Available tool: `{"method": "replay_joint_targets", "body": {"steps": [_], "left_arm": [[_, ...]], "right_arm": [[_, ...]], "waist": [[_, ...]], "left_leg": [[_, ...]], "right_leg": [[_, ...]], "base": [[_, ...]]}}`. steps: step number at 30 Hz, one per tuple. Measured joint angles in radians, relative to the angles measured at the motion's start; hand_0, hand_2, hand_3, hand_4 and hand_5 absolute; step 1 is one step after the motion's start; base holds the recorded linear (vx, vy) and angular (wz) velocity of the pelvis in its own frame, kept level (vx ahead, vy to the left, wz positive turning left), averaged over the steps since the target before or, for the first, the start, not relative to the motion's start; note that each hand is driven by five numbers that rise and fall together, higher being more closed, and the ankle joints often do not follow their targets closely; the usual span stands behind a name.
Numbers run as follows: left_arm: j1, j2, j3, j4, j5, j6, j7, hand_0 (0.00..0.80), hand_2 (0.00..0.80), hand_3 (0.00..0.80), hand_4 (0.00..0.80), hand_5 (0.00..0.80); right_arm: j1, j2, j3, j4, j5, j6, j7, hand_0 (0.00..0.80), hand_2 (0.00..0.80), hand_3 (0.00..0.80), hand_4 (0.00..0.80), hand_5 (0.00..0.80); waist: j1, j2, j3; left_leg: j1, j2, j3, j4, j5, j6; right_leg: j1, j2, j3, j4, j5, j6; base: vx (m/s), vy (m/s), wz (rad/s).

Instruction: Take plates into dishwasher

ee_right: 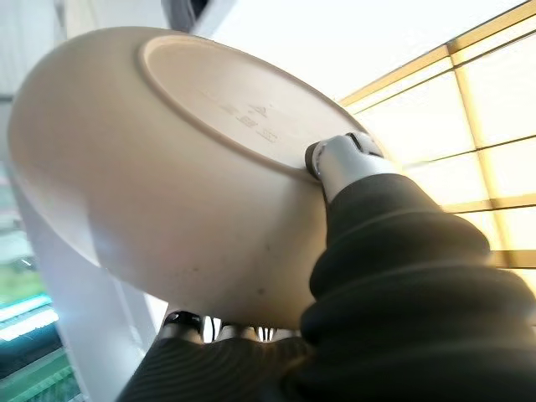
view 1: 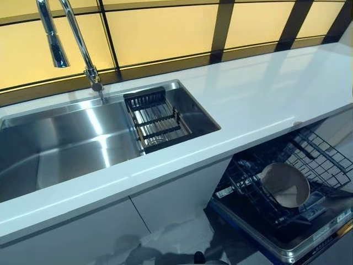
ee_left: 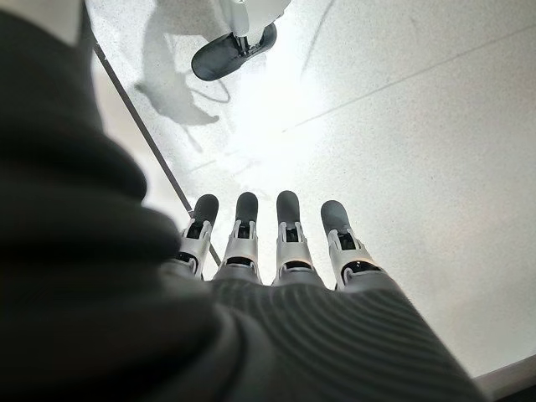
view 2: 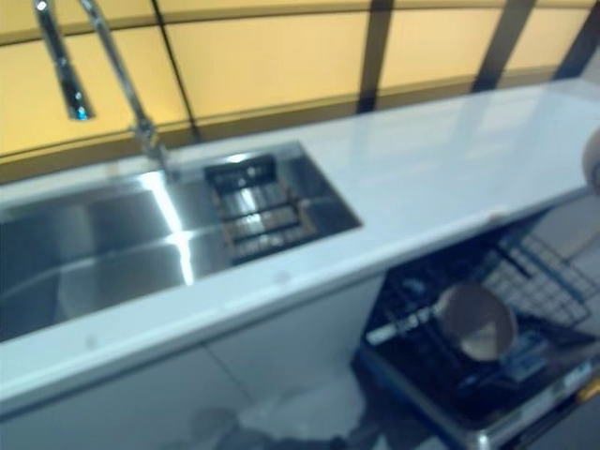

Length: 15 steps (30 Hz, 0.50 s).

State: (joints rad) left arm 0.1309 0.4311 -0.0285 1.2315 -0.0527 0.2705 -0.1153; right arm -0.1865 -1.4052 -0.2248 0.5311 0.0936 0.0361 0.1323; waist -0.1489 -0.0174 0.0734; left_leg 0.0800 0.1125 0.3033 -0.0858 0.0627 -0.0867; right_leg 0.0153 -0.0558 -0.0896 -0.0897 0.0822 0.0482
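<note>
A beige plate (ee_right: 151, 167) is held in my right hand (ee_right: 345, 164), shown bottom side up in the right wrist view, with the thumb on its base ring and the fingers curled under its rim. Its edge (view 2: 592, 159) peeks in at the right border of the right eye view, above the counter's end. A second round beige plate (view 1: 285, 185) stands tilted in the pulled-out dishwasher rack (view 1: 317, 152) at the lower right. My left hand (ee_left: 268, 243) hangs over the pale floor with straight fingers and holds nothing.
A white counter (view 1: 265, 94) runs across, with a steel sink (view 1: 66, 143), a tall faucet (view 1: 83, 49) and a dark drainer basket (view 1: 157, 121) in the sink's right end. White cabinet doors (view 1: 176, 199) sit under the counter, left of the open dishwasher.
</note>
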Motion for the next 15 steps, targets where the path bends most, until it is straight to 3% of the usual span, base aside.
{"method": "replay_joint_targets", "body": {"steps": [4,15], "left_arm": [[-0.011,0.0,0.0,0.0,0.0,0.0,0.0,0.0,0.0,0.0,0.0,0.0],[-0.036,0.0,-0.002,-0.001,0.0,0.01,0.001,0.0,0.0,0.0,0.0,0.0]], "right_arm": [[0.019,0.041,0.001,0.002,0.037,0.062,0.064,0.8,0.8,0.8,0.8,0.8],[0.009,0.111,0.047,0.008,0.037,0.123,0.128,0.8,0.8,0.8,0.8,0.8]], "waist": [[-0.002,0.006,0.008],[-0.001,0.011,0.026]], "left_leg": [[0.01,0.0,0.01,0.0,-0.002,-0.002],[0.029,0.002,0.024,0.0,-0.011,0.0]], "right_leg": [[0.004,0.001,0.009,0.0,0.0,0.0],[0.016,0.003,0.022,0.0,0.0,0.0]], "base": [[0.0,-0.002,-0.05],[0.005,-0.01,-0.04]]}}
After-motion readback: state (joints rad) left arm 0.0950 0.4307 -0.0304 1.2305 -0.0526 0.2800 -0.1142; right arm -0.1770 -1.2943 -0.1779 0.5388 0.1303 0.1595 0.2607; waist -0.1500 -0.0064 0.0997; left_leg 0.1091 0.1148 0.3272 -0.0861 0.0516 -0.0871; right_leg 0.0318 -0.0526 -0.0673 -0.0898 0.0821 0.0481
